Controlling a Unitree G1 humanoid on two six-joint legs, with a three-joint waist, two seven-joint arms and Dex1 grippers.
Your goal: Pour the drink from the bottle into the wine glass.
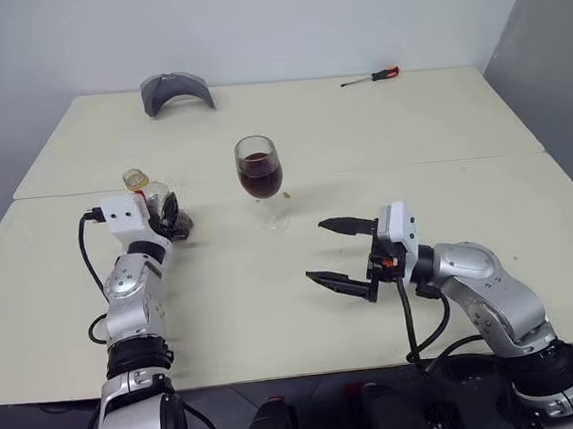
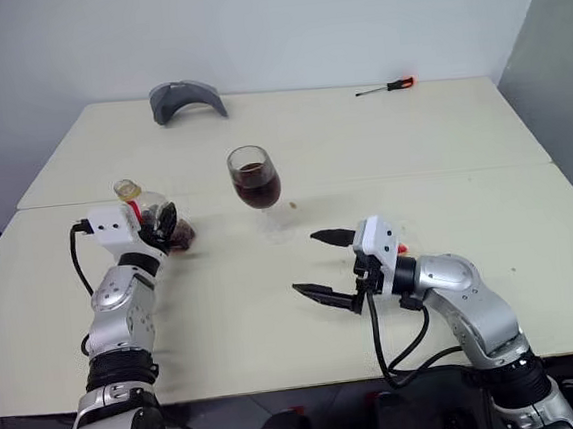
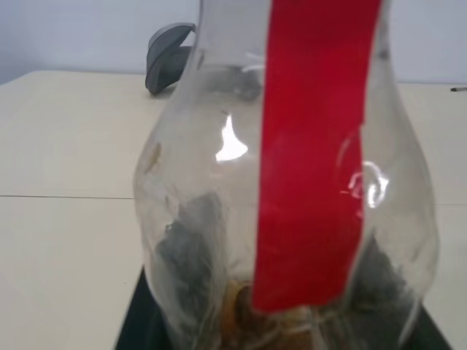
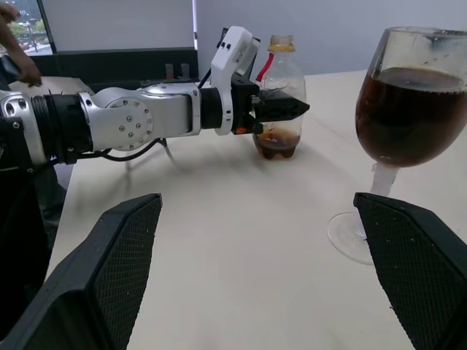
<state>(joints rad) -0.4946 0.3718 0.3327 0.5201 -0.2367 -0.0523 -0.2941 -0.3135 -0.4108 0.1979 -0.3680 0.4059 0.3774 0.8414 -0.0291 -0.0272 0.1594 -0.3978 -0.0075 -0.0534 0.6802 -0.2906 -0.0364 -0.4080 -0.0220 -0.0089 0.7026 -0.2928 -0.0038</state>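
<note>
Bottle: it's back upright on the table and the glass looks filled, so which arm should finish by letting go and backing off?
Left. The left gripper is around the bottle; the right gripper hangs open, holding nothing, short of the wine glass.

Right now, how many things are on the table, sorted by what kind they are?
Bottle: 1
Wine glass: 1
Screwdriver: 1
Grey curved piece: 1
Total: 4
</note>
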